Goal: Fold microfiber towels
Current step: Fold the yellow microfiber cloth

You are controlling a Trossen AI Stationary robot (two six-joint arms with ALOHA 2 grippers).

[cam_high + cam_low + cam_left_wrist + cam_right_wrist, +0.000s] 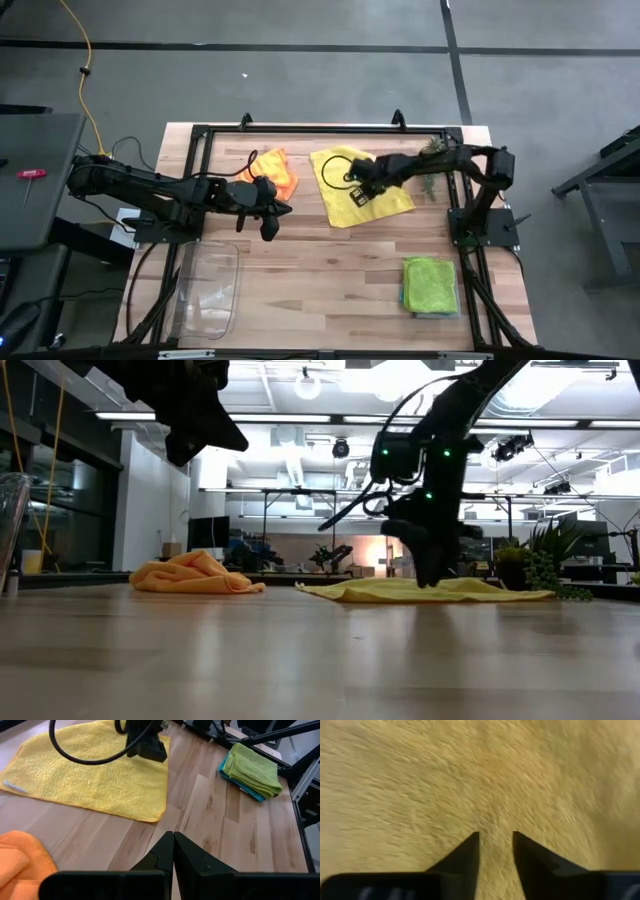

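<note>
1. No text, label, brand, number or sign can be read in any of the four views.
2. The yellow towel (95, 775) carries a small pale tag at one edge; no lettering can be made out on it.
3. A small red item (32, 173) lies on the dark surface beside the counter (330, 275); whether it bears any marking cannot be told.
4. Green lights show on the right arm in the low view; they form no figure or word.
5. The room behind the counter in the low view shows no legible signage.
</note>
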